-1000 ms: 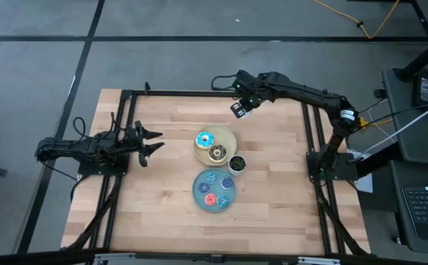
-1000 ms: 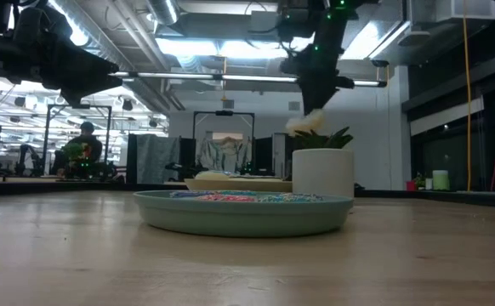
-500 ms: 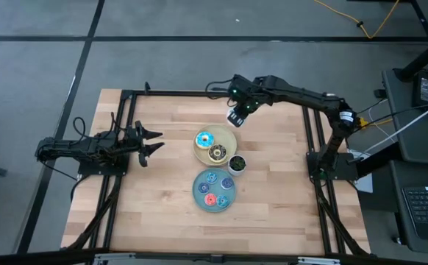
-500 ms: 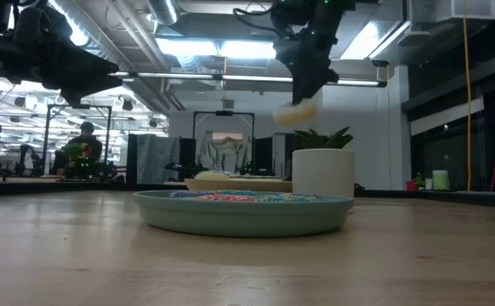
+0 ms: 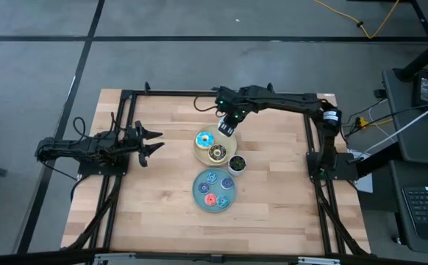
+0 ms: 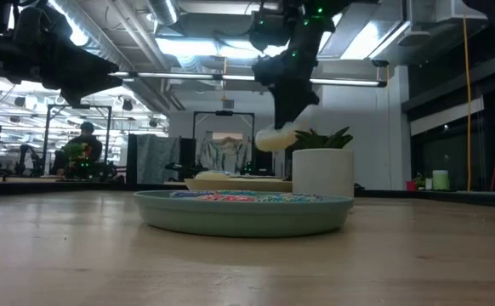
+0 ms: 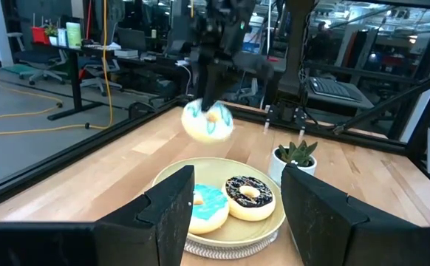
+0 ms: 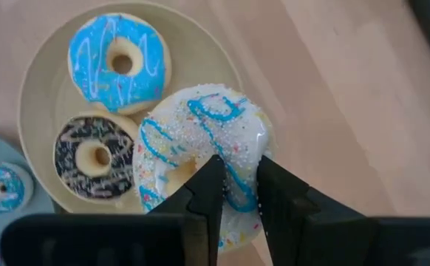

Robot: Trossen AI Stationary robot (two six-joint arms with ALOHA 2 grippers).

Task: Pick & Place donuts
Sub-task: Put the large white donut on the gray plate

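Note:
A white-iced donut (image 8: 200, 140) with blue stripes hangs in my right gripper (image 8: 237, 166), which is shut on it above the far edge of the cream plate (image 5: 232, 144). On that plate lie a light-blue-iced donut (image 5: 204, 139) and a dark brown donut (image 5: 217, 153). Several tiny donuts (image 5: 212, 189) lie on the blue-green plate (image 5: 197, 193) nearer the front. In the low view the white donut (image 6: 275, 138) floats well above the plates. My left gripper (image 5: 155, 141) waits open at the table's left side. My right gripper pinches one side of the white donut's ring (image 8: 237, 185) between its two fingers, one finger (image 8: 209, 185) on the hole's side and the other (image 8: 274, 192) on the outer edge. The fingers come steeply from above. The donut hangs tilted, lifted clear of the cream plate.
A small potted plant (image 5: 237, 163) in a white pot (image 6: 322, 174) stands just right of the two plates. A black frame (image 5: 199, 93) runs along the table's edges. Bare wood lies to the left and front of the plates.
My right gripper has carried the white donut from the table's far side toward the left and near edges and a little down, to above the cream plate's far edge. Its wrist has rolled on the way. It has stayed shut on the donut.

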